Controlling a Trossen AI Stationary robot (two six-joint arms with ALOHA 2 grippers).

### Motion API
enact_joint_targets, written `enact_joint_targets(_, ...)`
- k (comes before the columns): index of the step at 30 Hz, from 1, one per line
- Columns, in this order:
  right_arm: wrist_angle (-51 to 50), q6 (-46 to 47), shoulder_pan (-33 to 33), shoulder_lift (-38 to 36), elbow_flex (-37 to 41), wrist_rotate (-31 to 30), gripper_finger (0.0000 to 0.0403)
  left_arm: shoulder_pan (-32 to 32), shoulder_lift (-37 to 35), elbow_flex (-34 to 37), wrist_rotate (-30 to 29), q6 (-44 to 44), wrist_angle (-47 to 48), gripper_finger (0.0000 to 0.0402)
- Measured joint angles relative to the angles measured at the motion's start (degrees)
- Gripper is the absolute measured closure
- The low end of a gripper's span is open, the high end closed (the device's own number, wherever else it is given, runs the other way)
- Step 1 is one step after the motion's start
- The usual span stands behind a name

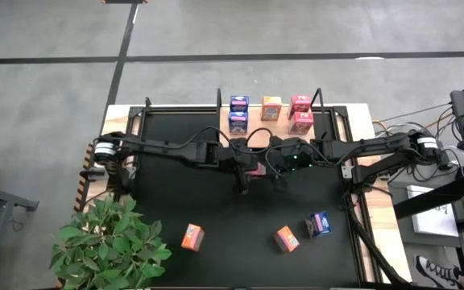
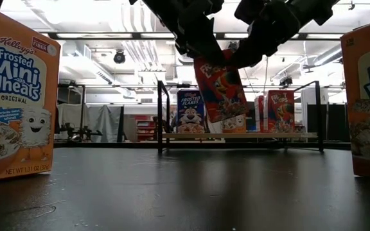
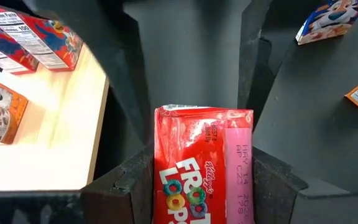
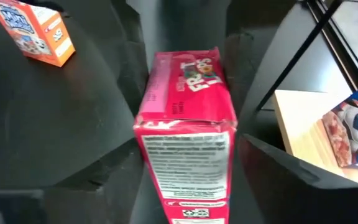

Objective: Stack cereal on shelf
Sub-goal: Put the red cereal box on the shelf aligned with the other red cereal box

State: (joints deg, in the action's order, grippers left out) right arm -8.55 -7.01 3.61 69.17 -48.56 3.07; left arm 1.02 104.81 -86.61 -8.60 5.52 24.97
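- Left claw (image 1: 244,172) reaches in from the left side to the middle of the counter (image 1: 216,209). Its fingers (image 3: 126,183) are closed against the two sides of a red cereal box (image 1: 256,169), which it holds.
- In the low view the red cereal box (image 2: 222,86) hangs tilted, clear of the black surface, in front of the shelf (image 2: 236,135).
- Right claw (image 1: 277,172) comes in from the right side and meets the same box at its other end. Its fingers (image 4: 278,171) stand on either side of the box and look slightly spread, not pressed against the cardboard.
- At the far edge of the counter, the shelf (image 1: 256,114) carries five boxes. From the left there is a far blue box (image 1: 238,103) with a near blue box (image 1: 238,122) just beside it. Next comes a shelf orange box (image 1: 271,108), then a far red box (image 1: 300,103) with a near red box (image 1: 301,122) just beside it.
- Three boxes lie loose on the near part of the counter, well apart from the shelf. They are a left orange box (image 1: 192,237), a middle orange box (image 1: 287,238) and, just beside that one, a loose blue box (image 1: 318,224).
- A leafy plant (image 1: 107,238) sits at the near left corner.
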Motion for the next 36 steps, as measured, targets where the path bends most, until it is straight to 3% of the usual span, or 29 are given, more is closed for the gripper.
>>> enact_joint_targets(6, 0.1, -0.1, 0.0, 0.0, 0.0, 0.1, 0.0228, 0.0, -0.2, 0.0, 0.0, 0.2, -0.1, 0.0219)
enact_joint_targets(10, 0.1, -0.3, 0.0, 0.0, 0.0, 0.0, 0.0252, 0.0, -0.2, 0.0, 0.1, 0.4, -0.3, 0.0219)
enact_joint_targets(29, -9.7, -2.3, 1.2, -5.6, 1.5, -0.2, 0.0254, 0.2, -8.7, 0.1, 0.3, 5.8, 1.5, 0.0198)
enact_joint_targets(36, -8.5, -1.1, 1.2, -13.2, 7.7, -0.2, 0.0252, 0.8, -10.3, 6.3, 0.3, 5.8, -6.4, 0.0198)
